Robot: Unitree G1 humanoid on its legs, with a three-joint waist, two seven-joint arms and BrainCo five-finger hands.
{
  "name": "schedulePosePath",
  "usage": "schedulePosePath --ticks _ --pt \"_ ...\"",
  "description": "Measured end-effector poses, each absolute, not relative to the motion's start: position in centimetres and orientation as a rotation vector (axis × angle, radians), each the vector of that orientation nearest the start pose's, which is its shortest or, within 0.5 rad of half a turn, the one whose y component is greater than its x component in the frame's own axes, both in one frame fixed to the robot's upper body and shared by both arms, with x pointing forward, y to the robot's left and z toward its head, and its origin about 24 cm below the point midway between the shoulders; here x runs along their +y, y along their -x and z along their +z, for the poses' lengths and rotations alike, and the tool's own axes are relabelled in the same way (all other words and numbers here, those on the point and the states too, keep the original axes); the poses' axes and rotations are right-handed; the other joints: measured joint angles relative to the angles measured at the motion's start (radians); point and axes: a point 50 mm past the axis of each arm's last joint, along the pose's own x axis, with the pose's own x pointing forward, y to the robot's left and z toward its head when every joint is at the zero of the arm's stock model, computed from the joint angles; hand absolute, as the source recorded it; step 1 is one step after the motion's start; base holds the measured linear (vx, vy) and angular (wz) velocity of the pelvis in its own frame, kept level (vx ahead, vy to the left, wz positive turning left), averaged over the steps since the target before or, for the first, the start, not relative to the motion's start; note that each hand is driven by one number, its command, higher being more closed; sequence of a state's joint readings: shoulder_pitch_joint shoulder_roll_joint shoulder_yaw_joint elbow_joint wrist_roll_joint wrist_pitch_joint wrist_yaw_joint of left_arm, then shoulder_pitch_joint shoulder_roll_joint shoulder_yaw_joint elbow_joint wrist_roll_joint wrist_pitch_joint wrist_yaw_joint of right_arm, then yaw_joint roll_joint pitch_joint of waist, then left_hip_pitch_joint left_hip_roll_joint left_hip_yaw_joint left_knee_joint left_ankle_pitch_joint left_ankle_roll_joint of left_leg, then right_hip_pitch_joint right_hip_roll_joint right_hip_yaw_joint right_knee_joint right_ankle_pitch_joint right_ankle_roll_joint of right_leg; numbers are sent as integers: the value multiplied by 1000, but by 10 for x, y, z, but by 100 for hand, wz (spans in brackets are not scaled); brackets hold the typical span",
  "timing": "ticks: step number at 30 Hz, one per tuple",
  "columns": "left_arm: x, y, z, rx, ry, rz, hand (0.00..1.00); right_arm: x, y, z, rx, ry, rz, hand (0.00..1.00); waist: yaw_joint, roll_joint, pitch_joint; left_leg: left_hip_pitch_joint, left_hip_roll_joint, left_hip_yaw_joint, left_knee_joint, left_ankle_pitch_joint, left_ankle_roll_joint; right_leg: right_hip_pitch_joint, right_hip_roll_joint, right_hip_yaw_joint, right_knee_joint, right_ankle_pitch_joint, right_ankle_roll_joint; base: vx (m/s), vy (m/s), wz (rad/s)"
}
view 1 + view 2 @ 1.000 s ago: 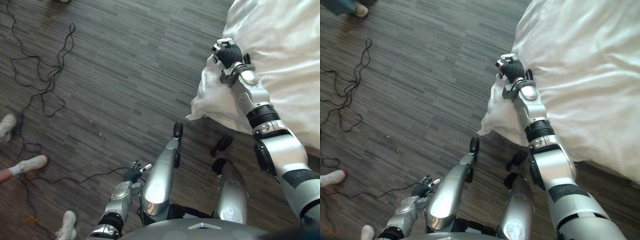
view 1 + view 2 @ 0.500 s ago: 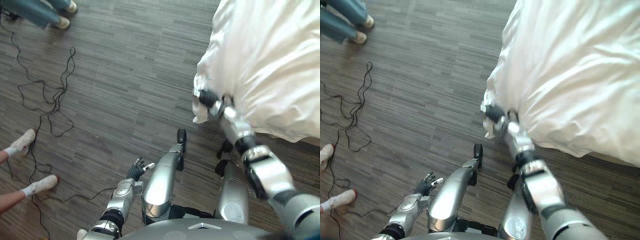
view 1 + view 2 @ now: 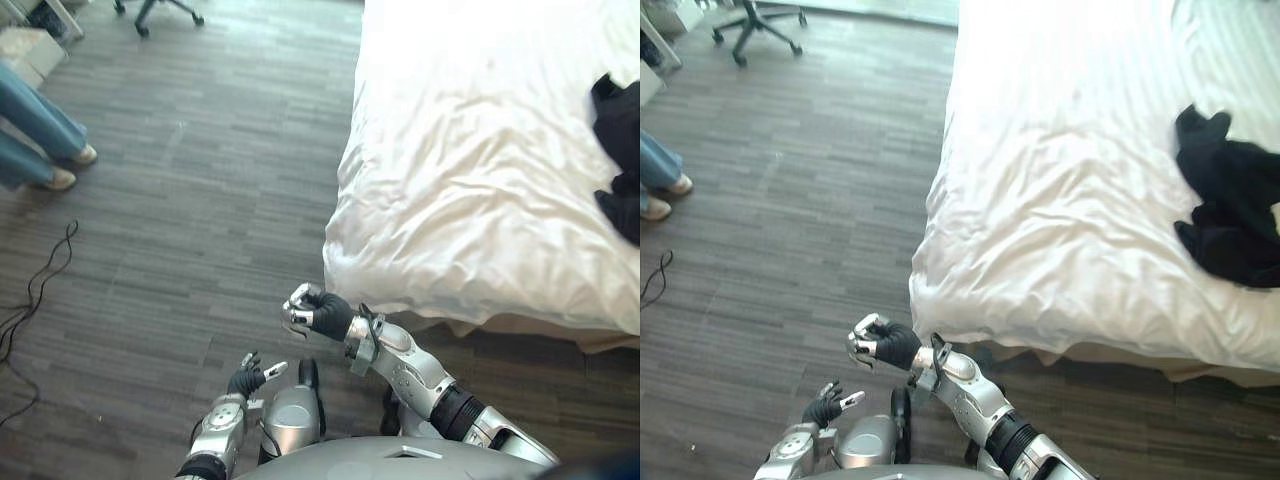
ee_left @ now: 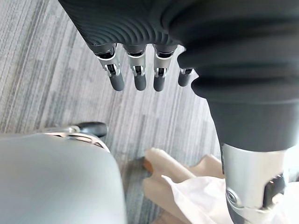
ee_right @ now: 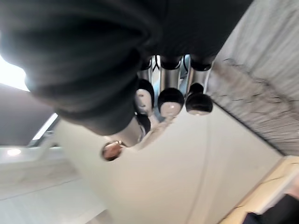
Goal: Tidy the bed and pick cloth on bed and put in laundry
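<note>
Hanging over the dark plank floor, the robot's right hand is balled into a fist with nothing in it, its dark-tipped fingers folded in toward the palm. It sits just off the near left corner of the bed, close to the drooping hem of the white sheet but not touching it. The left hand hangs lower and nearer the robot, apart from the right. Its fingers are straight and loose, holding nothing, with floor beneath them.

The sheet covers the mattress in shallow wrinkles and spills over the left edge and the near edge. Along the near edge a pale tan strip of bed base shows under the hem. The task's garment, a crumpled black cloth, lies on top of the sheet, well in from the left edge and set back from the near edge. It is far across the bed from both hands, and a broad span of white sheet separates it from the near left corner.

To the left of the bed a wide band of floor runs alongside the left edge. On its far side stand a person's legs in blue jeans and light shoes, well apart from the bed. An office chair on castors stands farther back, near the far end of that open strip of floor.
</note>
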State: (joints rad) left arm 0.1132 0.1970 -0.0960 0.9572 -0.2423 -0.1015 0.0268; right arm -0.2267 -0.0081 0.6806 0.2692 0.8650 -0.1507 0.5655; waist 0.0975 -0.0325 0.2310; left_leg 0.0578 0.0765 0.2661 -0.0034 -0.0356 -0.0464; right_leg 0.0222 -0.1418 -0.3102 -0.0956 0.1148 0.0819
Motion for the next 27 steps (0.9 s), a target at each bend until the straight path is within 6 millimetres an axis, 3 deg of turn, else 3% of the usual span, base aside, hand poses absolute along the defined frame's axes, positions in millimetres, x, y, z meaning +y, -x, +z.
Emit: schedulePosePath --ticks 3,7,9,11,12,13,14,17,20,22,25,27 --pt "216 -96 -152 1021 -19 185 0 0 -250 84 -156 -852 993 100 -1 4 -16 31 -2 5 -14 0 -1 18 2 18 0 0 0 24 8 -14" --pt "219 -87 -156 1073 -60 164 0 -36 -283 101 -262 -858 744 100 -2 15 -13 25 -6 5 -9 -1 0 11 -3 25 2 0 1 -7 7 -3" --pt "218 -92 -155 1066 -56 139 0 -56 -305 112 -293 -827 636 100 -4 27 5 -30 -5 21 40 -14 6 -55 -12 42 55 -8 0 -84 28 -14" --pt "213 -114 -150 1007 -41 97 0 -86 -336 135 -357 -789 504 100 -23 49 82 -106 -7 27 118 -31 19 -141 -36 56 142 -23 -4 -184 48 -10" --pt "208 -128 -146 963 -23 72 0 -106 -349 148 -391 -766 434 100 -38 77 139 -143 -13 32 144 -38 24 -189 -52 77 185 -30 0 -275 82 -16" --pt "201 -141 -142 923 -4 46 0 -137 -362 152 -389 -731 331 100 -41 110 198 -175 -25 53 158 -43 24 -245 -67 103 220 -30 0 -266 91 -23" --pt "198 -144 -142 913 6 41 0 -149 -366 148 -368 -715 286 100 -42 124 207 -194 -29 57 164 -43 27 -269 -71 112 226 -27 1 -200 93 -29" --pt "193 -150 -140 882 19 32 0 -199 -370 123 -281 -687 100 100 -49 157 232 -257 -37 81 170 -43 32 -355 -73 148 233 -16 -1 -42 33 -26" --pt "193 -154 -138 862 18 35 0 -207 -368 132 -328 -654 109 100 -81 167 242 -274 -25 104 194 -46 44 -384 -62 177 250 -11 -2 64 -17 -24" --pt "193 -158 -136 844 43 49 0 -214 -364 129 -343 -648 82 100 -78 166 243 -275 -22 110 202 -53 44 -392 -58 188 260 -17 -3 61 -9 -14" --pt "190 -168 -131 798 66 53 0 -230 -343 119 -393 -626 13 100 -81 160 246 -276 -20 116 213 -65 45 -399 -62 188 281 -33 3 50 1 -1" --pt "191 -173 -126 764 89 71 0 -246 -317 97 -381 -574 -67 100 -82 138 252 -266 -9 137 235 -89 45 -391 -58 197 286 -39 7 72 20 -16"
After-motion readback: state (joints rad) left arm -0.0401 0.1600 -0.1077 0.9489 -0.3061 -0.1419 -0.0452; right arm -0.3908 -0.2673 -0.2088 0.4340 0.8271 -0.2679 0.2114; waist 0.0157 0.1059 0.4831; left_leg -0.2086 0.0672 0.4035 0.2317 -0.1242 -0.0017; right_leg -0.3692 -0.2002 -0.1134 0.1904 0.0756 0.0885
